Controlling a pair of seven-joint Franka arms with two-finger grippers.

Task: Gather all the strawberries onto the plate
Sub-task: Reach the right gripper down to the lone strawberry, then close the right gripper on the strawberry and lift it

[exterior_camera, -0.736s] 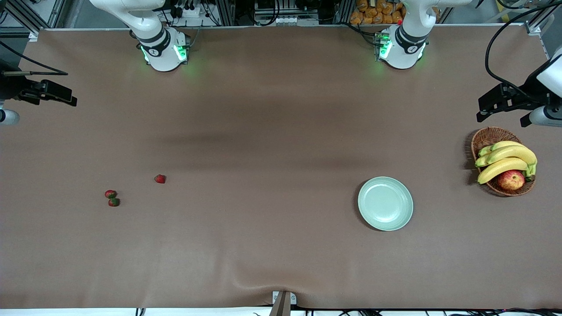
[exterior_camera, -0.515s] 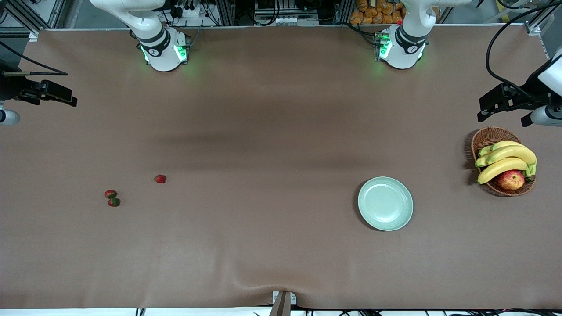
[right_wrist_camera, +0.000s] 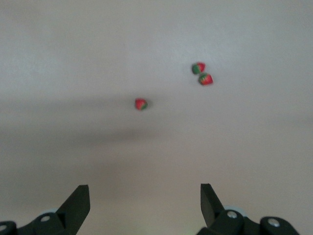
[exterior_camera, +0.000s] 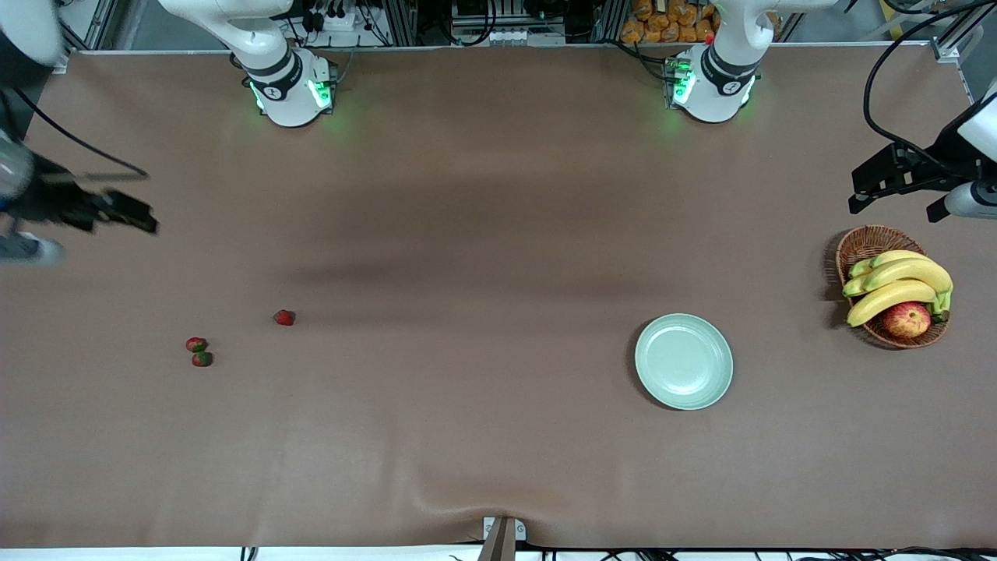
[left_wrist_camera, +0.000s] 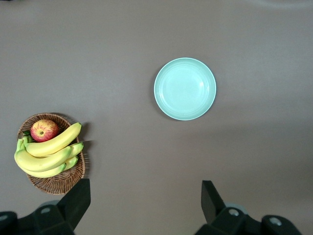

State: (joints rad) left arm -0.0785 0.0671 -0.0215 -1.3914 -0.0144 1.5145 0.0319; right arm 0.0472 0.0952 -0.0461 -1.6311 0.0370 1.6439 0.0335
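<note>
Three strawberries lie on the brown cloth toward the right arm's end of the table: one alone [exterior_camera: 284, 317] [right_wrist_camera: 141, 104], and two touching each other [exterior_camera: 196, 344] [exterior_camera: 202, 358] [right_wrist_camera: 198, 68] [right_wrist_camera: 206, 79]. The empty mint-green plate [exterior_camera: 684, 361] [left_wrist_camera: 185, 88] sits toward the left arm's end. My right gripper [exterior_camera: 142, 204] [right_wrist_camera: 145, 190] hangs open and empty over the table's edge at its own end, well short of the berries. High above the cloth beside the basket, my left gripper [exterior_camera: 892, 209] [left_wrist_camera: 145, 190] is open and empty too.
A brown wicker basket [exterior_camera: 866, 243] [left_wrist_camera: 55, 182] with bananas [exterior_camera: 896, 282] and a red-yellow apple [exterior_camera: 907, 319] stands at the left arm's end, near the plate. A metal bracket [exterior_camera: 502, 538] sticks up at the table's front edge.
My right gripper has swung from the table's edge toward the strawberries and is blurred by motion. The left gripper has shifted only slightly. Berries and plate have not moved.
</note>
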